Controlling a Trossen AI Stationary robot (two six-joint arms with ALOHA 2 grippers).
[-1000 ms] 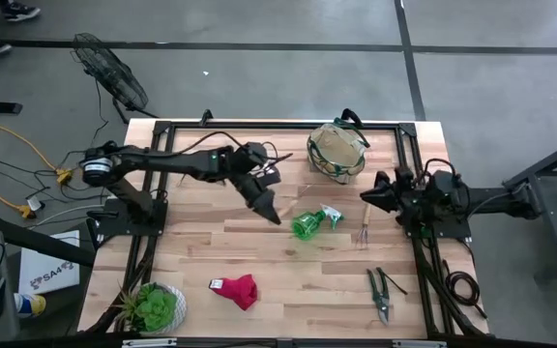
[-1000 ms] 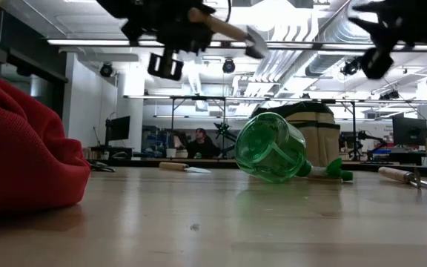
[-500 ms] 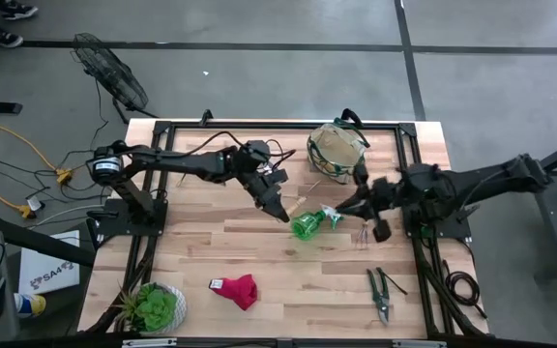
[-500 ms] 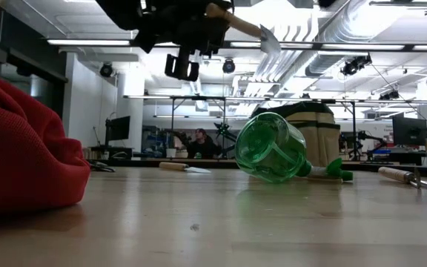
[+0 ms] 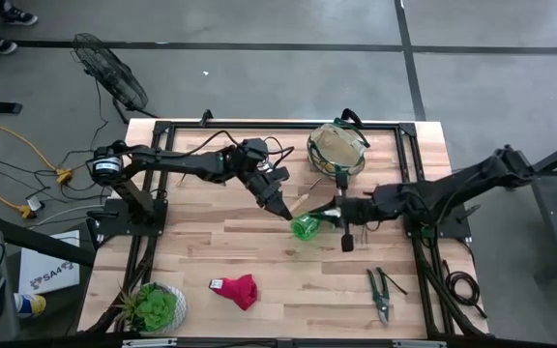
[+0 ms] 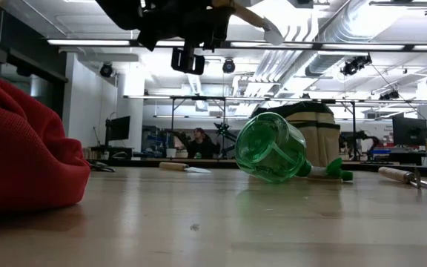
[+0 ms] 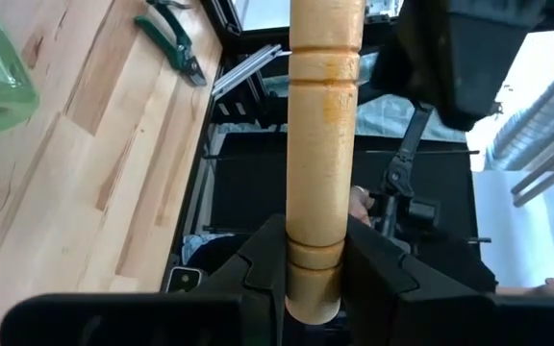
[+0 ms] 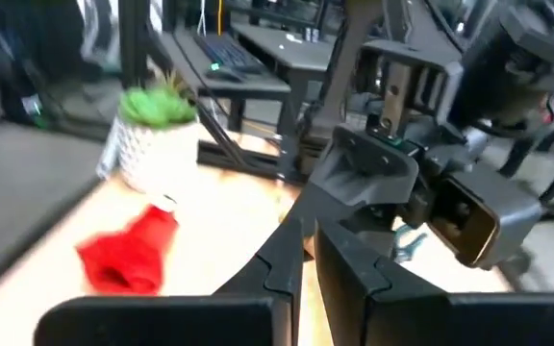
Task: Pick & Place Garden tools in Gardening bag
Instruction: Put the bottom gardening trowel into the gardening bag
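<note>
My left gripper point(image 5: 283, 207) hangs over the table's middle, shut on a wooden-handled garden tool point(image 6: 247, 16). My right gripper point(image 5: 329, 211) reaches in from the right, shut and holding nothing, high above the green spray bottle point(image 5: 307, 226), which lies on its side. It faces the left gripper. The tan gardening bag point(image 5: 337, 151) stands at the far edge. A fork point(image 6: 406, 176) lies right of the bottle, partly under my right arm. The pruning shears point(image 5: 379, 293) and the red glove point(image 5: 237, 289) lie near the front edge. My left gripper pinches the tool's wooden handle point(image 7: 314, 252) between its two fingers, close to the handle's rounded free end. The fingers come roughly level and lie across the handle. The tool is lifted clear of the table, and its metal end point(image 6: 273, 33) points away from the gripper.
A potted plant point(image 5: 155, 306) stands at the near left corner. Another wooden-handled tool point(image 6: 182, 167) lies on the table behind the bottle in the low view. Dark frame rails point(image 5: 259, 125) run along the table's far and side edges.
My right arm has swung out from the table's right edge toward the middle, rolling its wrist, and now reaches over the spray bottle close to the left gripper. My left gripper has tipped a little, and the tool's metal end sits higher than before.
</note>
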